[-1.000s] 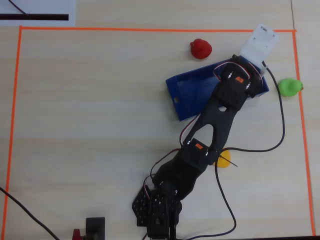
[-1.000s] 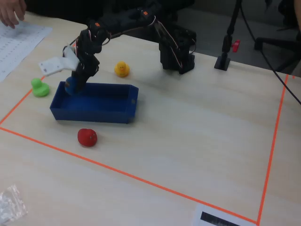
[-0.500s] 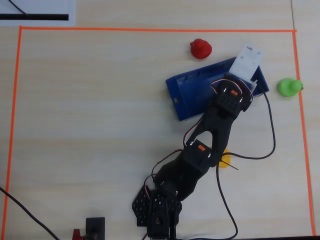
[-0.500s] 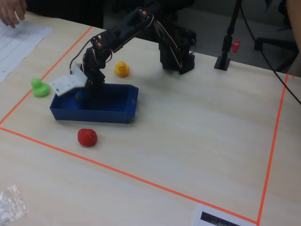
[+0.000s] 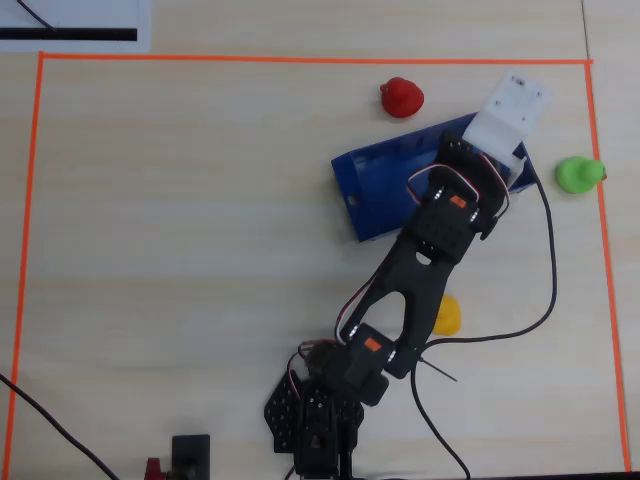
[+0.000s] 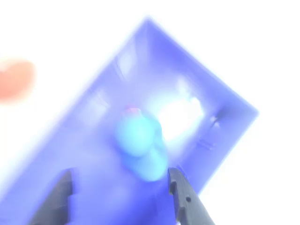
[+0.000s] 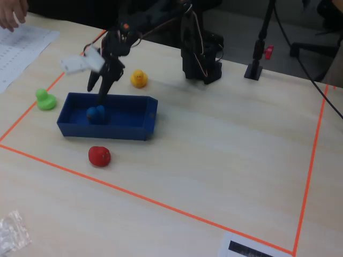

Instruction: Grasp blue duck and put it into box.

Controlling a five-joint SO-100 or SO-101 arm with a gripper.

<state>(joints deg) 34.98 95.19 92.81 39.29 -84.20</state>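
Observation:
The blue duck (image 6: 140, 143) lies on the floor of the dark-blue box (image 6: 93, 117), free of the jaws. My gripper (image 6: 119, 190) hangs open just above the duck, with a dark finger on each side of it in the wrist view. In the fixed view the gripper (image 7: 99, 90) points down over the left end of the box (image 7: 107, 130), with the duck (image 7: 96, 113) below it. In the overhead view the arm and its white camera mount (image 5: 510, 110) cover the right part of the box (image 5: 375, 190), and the duck is hidden.
A red duck (image 5: 402, 97) sits just beyond the box, a green duck (image 5: 578, 174) lies to its right, and a yellow duck (image 5: 446, 315) is half under the arm. Orange tape (image 5: 300, 60) frames the table. A cable (image 5: 548, 260) trails beside the arm.

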